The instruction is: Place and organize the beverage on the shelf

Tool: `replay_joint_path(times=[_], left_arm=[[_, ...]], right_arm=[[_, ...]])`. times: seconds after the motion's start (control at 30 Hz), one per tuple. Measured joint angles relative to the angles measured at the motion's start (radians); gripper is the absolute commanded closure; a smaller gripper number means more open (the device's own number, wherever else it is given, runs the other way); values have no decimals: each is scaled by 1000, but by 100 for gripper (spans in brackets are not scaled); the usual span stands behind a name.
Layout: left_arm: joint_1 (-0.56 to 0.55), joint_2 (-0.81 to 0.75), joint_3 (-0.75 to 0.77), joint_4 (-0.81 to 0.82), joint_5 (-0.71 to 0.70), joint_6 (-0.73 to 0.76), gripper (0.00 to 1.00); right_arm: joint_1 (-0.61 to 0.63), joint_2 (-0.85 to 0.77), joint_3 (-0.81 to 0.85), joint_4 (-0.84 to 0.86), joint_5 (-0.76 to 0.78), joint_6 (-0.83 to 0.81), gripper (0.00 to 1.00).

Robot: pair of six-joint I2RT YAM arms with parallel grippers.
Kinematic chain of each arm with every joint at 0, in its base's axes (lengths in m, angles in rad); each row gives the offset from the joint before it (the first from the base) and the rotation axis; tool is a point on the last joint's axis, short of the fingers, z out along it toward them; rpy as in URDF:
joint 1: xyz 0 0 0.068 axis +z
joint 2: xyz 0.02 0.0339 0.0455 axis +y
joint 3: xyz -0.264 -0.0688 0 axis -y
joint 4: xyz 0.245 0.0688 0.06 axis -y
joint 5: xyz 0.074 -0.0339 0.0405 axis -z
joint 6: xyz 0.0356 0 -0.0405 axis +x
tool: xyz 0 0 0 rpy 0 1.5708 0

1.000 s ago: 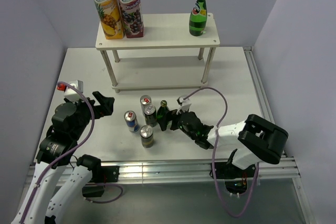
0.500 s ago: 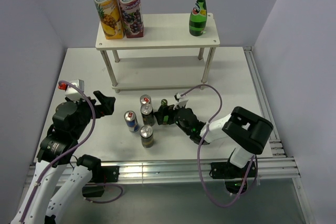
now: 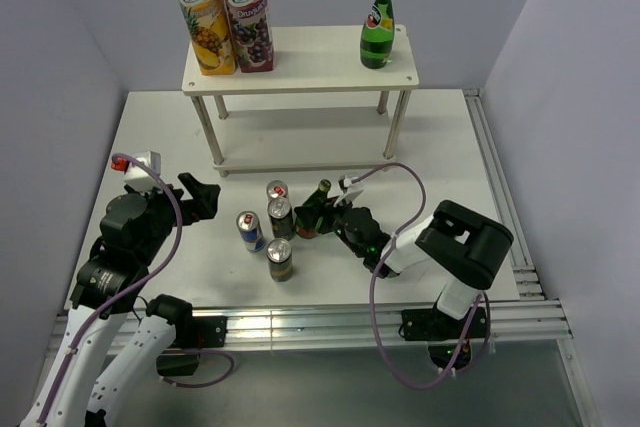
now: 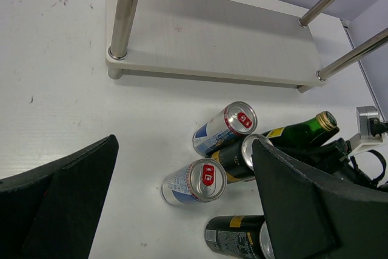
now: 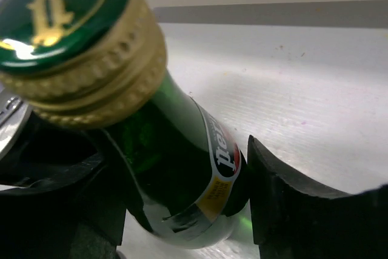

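The green bottle (image 3: 313, 209), tilted on the bench at the shelf's (image 3: 300, 72) six o'clock and clamped in the right pincer (image 3: 322, 219), may topple the cans (image 3: 282, 215) crowding its nine o'clock; the left pincer (image 3: 198, 197) gapes empty.

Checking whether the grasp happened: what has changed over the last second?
The right gripper moved in toward the cans and its fingers closed on the green bottle on the table, which tipped from upright toward the shelf. The left gripper, four cans, cartons and shelf bottle stayed put.
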Motion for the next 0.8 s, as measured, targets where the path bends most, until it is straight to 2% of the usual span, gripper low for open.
replay_joint_path(times=[0.03,0.1,0.13,0.17,0.33,0.43,0.8], left_arm=[[0,0,0,0,0,0,1],[0,0,0,0,0,0,1],[0,0,0,0,0,0,1],[0,0,0,0,0,0,1],[0,0,0,0,0,0,1],[0,0,0,0,0,0,1],[0,-7,0,0,0,0,1]], right_arm=[[-1,6,0,15,-4,6,72],[-1,20,0,37,-8,12,85],[-1,25,0,45,-9,14,98],[-1,27,0,50,-10,14,100],[1,21,5,29,-4,17,100],[8,-16,17,-49,14,13,100],[39,-337,167,-715,198,-79,100]])
